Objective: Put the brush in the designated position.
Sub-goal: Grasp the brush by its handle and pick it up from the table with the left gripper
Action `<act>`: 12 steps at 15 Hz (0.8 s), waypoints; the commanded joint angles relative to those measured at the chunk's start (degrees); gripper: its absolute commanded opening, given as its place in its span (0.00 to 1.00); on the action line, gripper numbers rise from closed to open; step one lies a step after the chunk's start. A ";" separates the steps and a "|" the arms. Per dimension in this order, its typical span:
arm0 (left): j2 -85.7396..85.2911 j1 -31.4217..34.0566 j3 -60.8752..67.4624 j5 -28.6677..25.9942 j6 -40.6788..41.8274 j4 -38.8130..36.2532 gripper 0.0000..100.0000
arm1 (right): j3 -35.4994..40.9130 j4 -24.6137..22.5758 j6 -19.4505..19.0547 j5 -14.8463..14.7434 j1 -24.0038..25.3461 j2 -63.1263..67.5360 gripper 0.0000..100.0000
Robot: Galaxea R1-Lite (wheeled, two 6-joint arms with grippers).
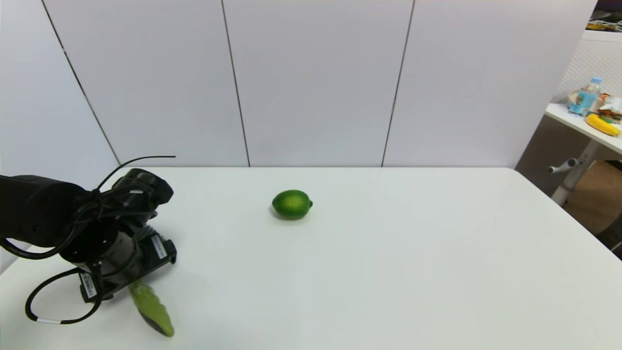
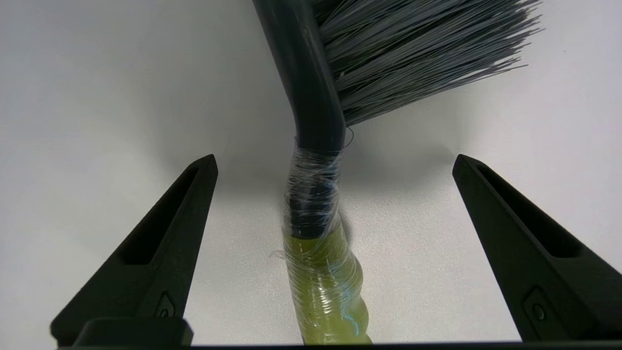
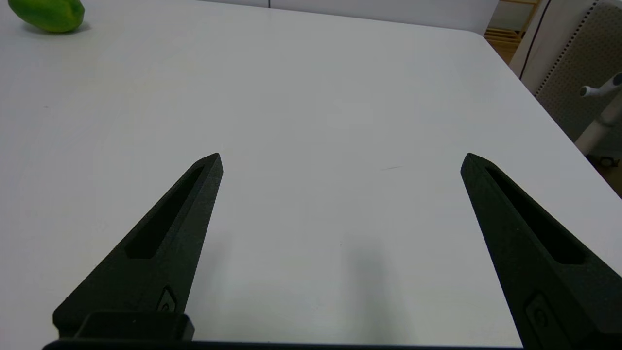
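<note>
The left arm (image 1: 97, 233) hides the brush (image 1: 151, 309) head and bristles.

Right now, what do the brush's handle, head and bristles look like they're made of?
On the brush, the lime handle looks like ridged translucent plastic, under shiny clear wrap. The dark head looks like smooth, glossy hard plastic. The grey bristles look like fine synthetic fibres, probably.

The brush (image 2: 311, 160) has a fan of dark grey bristles, a dark grey head and a ridged lime-green handle (clear shiny film is wound around the join of the two colours). The lime (image 1: 291, 204) is a deeper green, paler across its top. Under both, the table (image 1: 388, 272) is plain white. The left gripper (image 2: 334, 163) has matte black fingers (image 2: 160, 243), and so does the right gripper (image 3: 341, 161).
</note>
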 commanded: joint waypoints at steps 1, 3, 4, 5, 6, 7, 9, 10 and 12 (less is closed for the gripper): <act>0.41 -0.01 0.03 0.13 -0.28 0.16 1.00 | 0.09 -0.01 -0.01 0.01 0.04 0.07 1.00; 0.50 -0.01 0.03 0.13 -0.28 0.16 1.00 | 0.09 -0.01 -0.01 0.01 0.04 0.07 1.00; 0.50 -0.01 0.03 0.13 -0.28 0.16 1.00 | 0.09 -0.01 -0.09 0.01 0.04 0.07 1.00; 0.50 -0.01 -0.06 0.13 -0.28 0.07 1.00 | 0.09 -0.01 -0.09 0.01 0.04 0.07 1.00; 0.50 -0.01 -0.06 0.13 -0.28 0.07 1.00 | 0.09 -0.01 -0.01 0.01 0.04 0.07 1.00; 0.50 -0.01 -0.06 0.13 -0.37 0.07 1.00 | 0.09 -0.01 -0.01 0.01 0.04 0.07 1.00; 0.50 -0.01 -0.06 0.13 -0.37 0.16 1.00 | 0.09 -0.01 -0.09 0.01 0.04 0.07 1.00; 0.50 -0.01 -0.06 0.13 -0.46 0.16 1.00 | 0.09 -0.01 -0.09 0.01 0.04 0.07 1.00; 0.58 -0.01 -0.06 0.13 -0.46 0.16 1.00 | 0.09 -0.01 -0.01 0.01 0.04 0.07 1.00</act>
